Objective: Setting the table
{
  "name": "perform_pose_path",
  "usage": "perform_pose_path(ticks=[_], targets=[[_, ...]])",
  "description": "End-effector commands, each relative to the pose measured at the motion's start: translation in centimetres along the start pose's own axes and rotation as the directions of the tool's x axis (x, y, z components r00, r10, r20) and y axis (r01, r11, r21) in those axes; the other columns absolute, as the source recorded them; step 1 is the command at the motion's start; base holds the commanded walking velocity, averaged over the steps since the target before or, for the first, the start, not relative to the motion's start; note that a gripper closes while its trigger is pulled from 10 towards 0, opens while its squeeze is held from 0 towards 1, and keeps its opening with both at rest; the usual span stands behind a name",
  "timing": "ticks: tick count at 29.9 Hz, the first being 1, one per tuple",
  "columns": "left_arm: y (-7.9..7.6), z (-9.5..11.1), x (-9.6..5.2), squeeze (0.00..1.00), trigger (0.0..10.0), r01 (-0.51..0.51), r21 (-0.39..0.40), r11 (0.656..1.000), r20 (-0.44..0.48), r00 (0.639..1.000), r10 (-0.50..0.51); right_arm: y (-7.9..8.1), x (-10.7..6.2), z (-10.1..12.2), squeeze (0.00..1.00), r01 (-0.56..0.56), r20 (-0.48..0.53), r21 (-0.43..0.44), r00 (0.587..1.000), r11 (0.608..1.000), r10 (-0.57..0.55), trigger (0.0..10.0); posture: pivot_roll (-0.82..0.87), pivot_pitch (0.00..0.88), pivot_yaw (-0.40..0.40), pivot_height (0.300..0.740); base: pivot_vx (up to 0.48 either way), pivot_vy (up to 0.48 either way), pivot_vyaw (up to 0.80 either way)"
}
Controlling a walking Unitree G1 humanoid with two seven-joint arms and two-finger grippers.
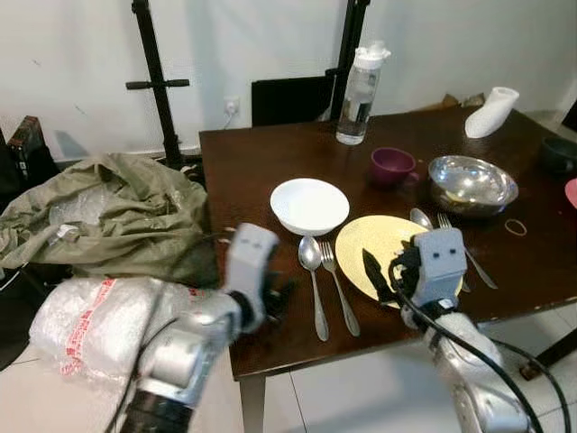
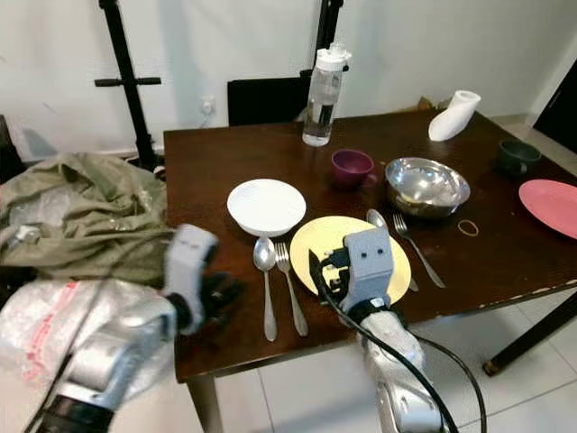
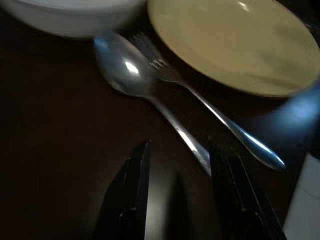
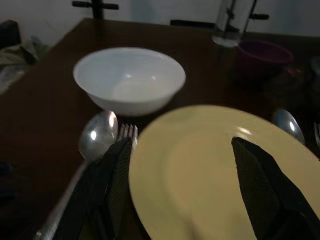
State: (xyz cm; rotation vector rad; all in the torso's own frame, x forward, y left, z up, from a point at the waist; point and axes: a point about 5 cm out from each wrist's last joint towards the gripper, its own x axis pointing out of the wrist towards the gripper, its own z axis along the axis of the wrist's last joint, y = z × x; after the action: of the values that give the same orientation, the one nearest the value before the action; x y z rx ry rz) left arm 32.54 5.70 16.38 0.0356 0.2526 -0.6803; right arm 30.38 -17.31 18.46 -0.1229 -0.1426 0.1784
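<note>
A dark wooden table (image 1: 243,171) stands before a white wall, its near edge facing the robot and bare wood open along its left side. At the near edge lies a yellow plate (image 1: 379,248), with a spoon (image 1: 312,271) and fork (image 1: 337,281) side by side just to its left and a white bowl (image 1: 309,205) behind them. The right gripper (image 4: 175,190) hovers over the plate, jaws wide apart, one finger near the plate's left rim. The left gripper (image 3: 177,200) hangs low over bare wood near the spoon and fork handles, jaws apart and empty. A second spoon and fork lie right of the plate, by a steel bowl (image 1: 471,185).
</note>
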Motion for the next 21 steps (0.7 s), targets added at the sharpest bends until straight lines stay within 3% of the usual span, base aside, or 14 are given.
perform_pose_path(ticks=[1,3,4,12,13,14,15,21], targets=[[-0.2,-0.5,0.5,0.00,10.0,0.004,0.019,1.000,-0.033,0.999,-0.004,-0.2,-0.4,-0.1,0.00,0.019,0.002,-0.010,1.000,1.000,-0.019,10.0,-0.01,0.134,0.116,0.740,0.000,0.000,0.00],[-1.1,-0.7,1.4,0.00,10.0,0.025,0.054,0.998,-0.064,0.998,-0.021,0.0,-0.6,0.1,0.00,0.028,0.004,-0.004,1.000,1.000,-0.028,10.0,-0.01,0.130,0.130,0.740,0.000,0.000,0.00],[-1.1,-0.8,1.6,1.00,10.0,0.012,0.050,0.999,-0.077,0.997,-0.008,0.2,-0.6,0.1,0.00,0.026,0.007,-0.001,1.000,1.000,-0.026,10.0,-0.01,0.129,0.133,0.740,0.000,0.000,0.00],[-0.9,-1.1,3.1,1.00,10.0,-0.064,0.051,0.997,-0.105,0.992,0.069,1.0,-0.5,0.6,0.00,-0.004,0.014,0.001,1.000,1.000,0.004,10.0,-0.01,0.127,0.125,0.740,0.000,0.000,0.00],[-1.1,-1.0,3.3,0.62,10.0,-0.061,0.047,0.997,-0.107,0.992,0.066,1.1,-0.5,0.7,0.00,-0.010,0.020,-0.002,1.000,1.000,0.010,10.0,-0.01,0.128,0.126,0.740,0.000,0.000,0.00],[-1.3,-1.0,3.4,0.62,10.0,-0.058,0.045,0.997,-0.109,0.992,0.063,1.1,-0.4,0.8,0.00,-0.014,0.023,-0.005,1.000,1.000,0.014,10.0,-0.01,0.128,0.126,0.740,0.000,0.000,0.00],[-1.4,-0.9,3.7,0.00,10.0,-0.060,0.047,0.997,-0.112,0.992,0.065,1.3,-0.3,1.1,0.00,-0.022,0.032,-0.011,0.999,1.000,0.022,10.0,-0.01,0.131,0.129,0.740,0.000,0.000,0.00],[-1.8,-0.6,4.7,0.00,10.0,-0.066,0.027,0.997,-0.124,0.990,0.069,2.1,0.1,2.2,0.00,-0.047,0.065,-0.019,0.997,0.999,0.048,10.0,-0.01,0.144,0.128,0.740,0.000,0.000,0.00]])
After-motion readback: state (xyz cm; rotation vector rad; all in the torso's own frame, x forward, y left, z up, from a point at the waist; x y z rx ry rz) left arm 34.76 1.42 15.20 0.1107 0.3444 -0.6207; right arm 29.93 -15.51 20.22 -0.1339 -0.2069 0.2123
